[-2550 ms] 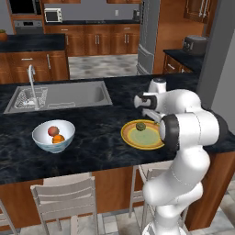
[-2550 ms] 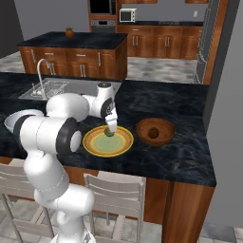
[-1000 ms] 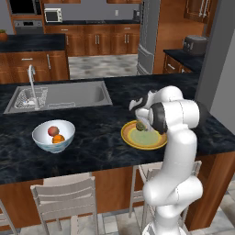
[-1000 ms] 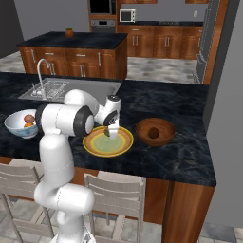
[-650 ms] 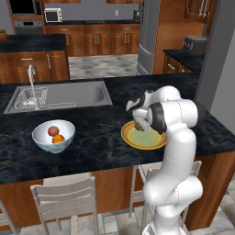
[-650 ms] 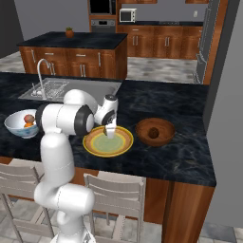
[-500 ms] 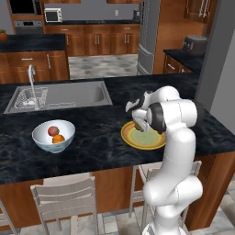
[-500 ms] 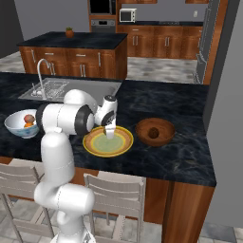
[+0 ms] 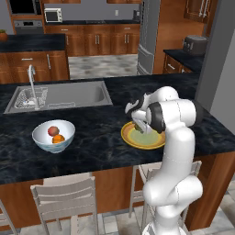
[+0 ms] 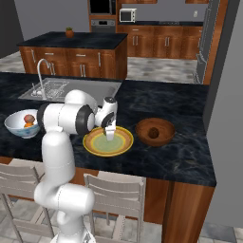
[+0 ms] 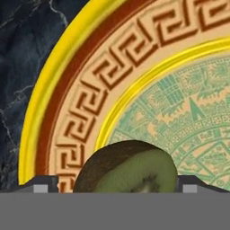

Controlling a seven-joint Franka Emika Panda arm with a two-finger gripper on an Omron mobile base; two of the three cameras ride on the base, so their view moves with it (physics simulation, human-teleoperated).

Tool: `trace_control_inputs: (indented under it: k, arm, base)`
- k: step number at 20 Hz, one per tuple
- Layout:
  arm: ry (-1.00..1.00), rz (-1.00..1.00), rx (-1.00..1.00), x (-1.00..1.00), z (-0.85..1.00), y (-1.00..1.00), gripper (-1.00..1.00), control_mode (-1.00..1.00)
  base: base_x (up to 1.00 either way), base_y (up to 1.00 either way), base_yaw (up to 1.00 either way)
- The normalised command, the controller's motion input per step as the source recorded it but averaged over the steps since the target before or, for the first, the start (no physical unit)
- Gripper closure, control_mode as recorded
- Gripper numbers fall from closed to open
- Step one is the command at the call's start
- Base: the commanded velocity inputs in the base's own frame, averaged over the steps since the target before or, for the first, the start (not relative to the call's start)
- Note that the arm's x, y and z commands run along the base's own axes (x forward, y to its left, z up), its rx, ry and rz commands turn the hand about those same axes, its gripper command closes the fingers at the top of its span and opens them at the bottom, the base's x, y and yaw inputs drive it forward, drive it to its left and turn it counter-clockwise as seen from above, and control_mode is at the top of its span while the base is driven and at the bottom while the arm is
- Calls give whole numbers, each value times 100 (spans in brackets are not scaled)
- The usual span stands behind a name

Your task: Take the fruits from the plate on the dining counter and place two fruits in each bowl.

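A: Left to right, left base view. What is well out to the left of the fingers?

B: White bowl point(image 9: 53, 136) with a blue-grey patterned outside, on the black worktop point(image 9: 96, 137). Two fruits inside: reddish-tan fruit point(image 9: 53, 131) and orange fruit point(image 9: 58, 139), touching or nearly so. Sink point(image 9: 59, 95) set into the worktop behind the bowl.

A: And at the fingers themselves?

B: Fingers point(image 9: 143, 129) point down over the plate point(image 9: 131, 137), at its near-centre. Right base view shows the same: fingers point(image 10: 110, 135) low over the pale green centre of the plate point(image 10: 95, 144).

A: State of the fingers?

B: Hand view: dark green fruit point(image 11: 130, 168), cut face showing green flesh, sits directly between the two dark tips at the bottom edge. The tips stand just outside its flanks, one on each side. Cannot tell whether they press it or stand a hair off. Cannot tell whether the fruit rests on the plate or is lifted clear.

A: Plate detail under it?

B: Yellow outer rim point(image 11: 54, 85), brown key pattern band, pale green patterned centre. Worktop shows at upper left.

A: To the right of the fingers?

B: Right base view: brown wooden bowl point(image 10: 142, 130) on the worktop, just beside the plate, not touching it. One small round fruit point(image 10: 154, 131) inside, colour hard to tell against the wood.
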Motion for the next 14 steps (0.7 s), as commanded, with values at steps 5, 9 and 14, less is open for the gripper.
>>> trace_control_inputs:
  k: [5,9,14]
  arm:
    - [0,0,0,0,0,-9,-100,-100]
    - [0,0,0,0,-1,-10,100,-100]
    - [0,0,0,0,0,-2,100,-100]
  base:
    - [0,0,0]
    - [0,0,0]
    - [0,0,0]
